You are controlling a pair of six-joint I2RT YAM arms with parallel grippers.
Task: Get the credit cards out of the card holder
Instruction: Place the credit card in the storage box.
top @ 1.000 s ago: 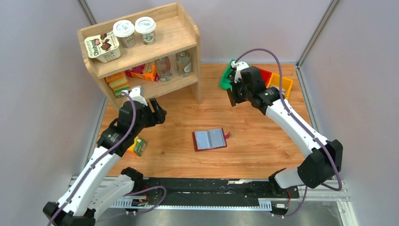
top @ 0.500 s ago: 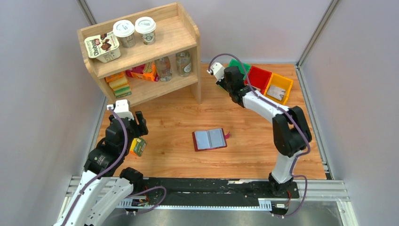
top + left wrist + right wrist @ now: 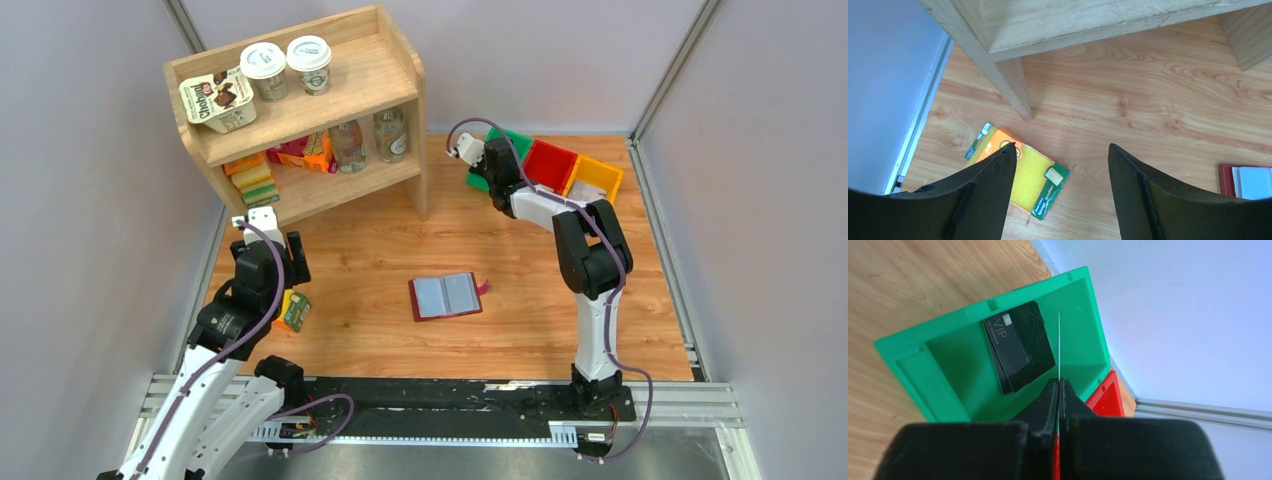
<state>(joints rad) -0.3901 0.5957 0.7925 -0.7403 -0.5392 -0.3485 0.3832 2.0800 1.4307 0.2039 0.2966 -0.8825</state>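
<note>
The maroon card holder (image 3: 445,296) lies open and flat mid-table, grey sleeves up; its corner shows in the left wrist view (image 3: 1245,182). My right gripper (image 3: 490,178) (image 3: 1058,381) is shut on a thin credit card (image 3: 1059,345), seen edge-on and standing up from the fingertips over the green bin (image 3: 948,390). Two black credit cards (image 3: 1020,347) lie stacked in that bin. Far from the holder at the table's left, my left gripper (image 3: 290,262) (image 3: 1060,147) hangs open above the wood with nothing between its fingers.
A yellow sponge pack (image 3: 1033,180) (image 3: 295,312) lies under the left gripper. The wooden shelf (image 3: 300,110) with cups and bottles stands back left, its leg (image 3: 1008,80) just ahead. A red bin (image 3: 550,165) and a yellow bin (image 3: 597,178) adjoin the green one.
The right arm reached farther back and came down, bringing its gripper over the green bin. The left arm drew back toward the near left, over the sponge pack. The holder stayed put.
</note>
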